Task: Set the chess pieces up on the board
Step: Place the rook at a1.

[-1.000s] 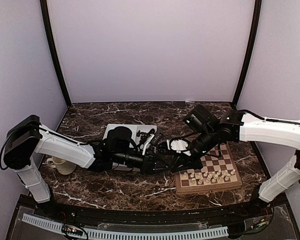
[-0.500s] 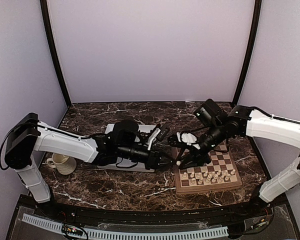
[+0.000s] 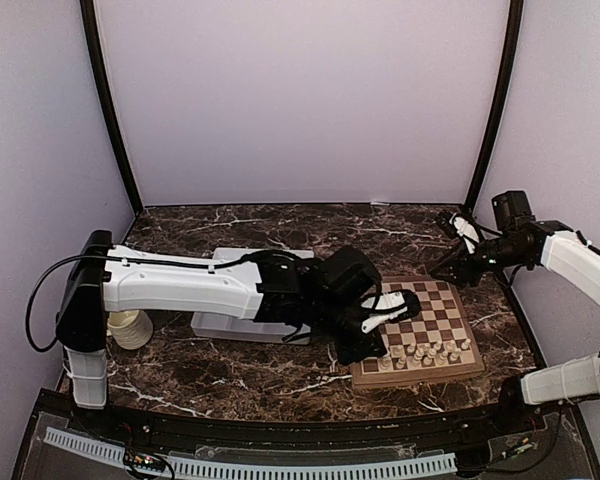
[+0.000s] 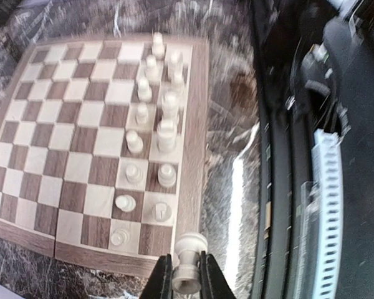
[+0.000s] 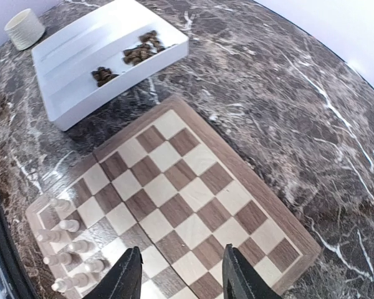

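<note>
The board lies at the right of the table. Several cream chess pieces stand in its two nearest rows, seen in the left wrist view as two columns. My left gripper reaches across to the board's near left corner. It is shut on a cream chess piece that hangs over the board's border. My right gripper hovers high at the board's far right side, open, nothing between its fingers, above bare squares. Dark chess pieces lie in the tray.
A white divided tray sits left of the board, mostly hidden under my left arm in the top view. A cream ribbed mug stands at the far left. The black rail runs along the near table edge.
The two grippers had met left of the board. The right one opened and drew back up to the right. The left one shut on the cream piece and swung to the board's corner.
</note>
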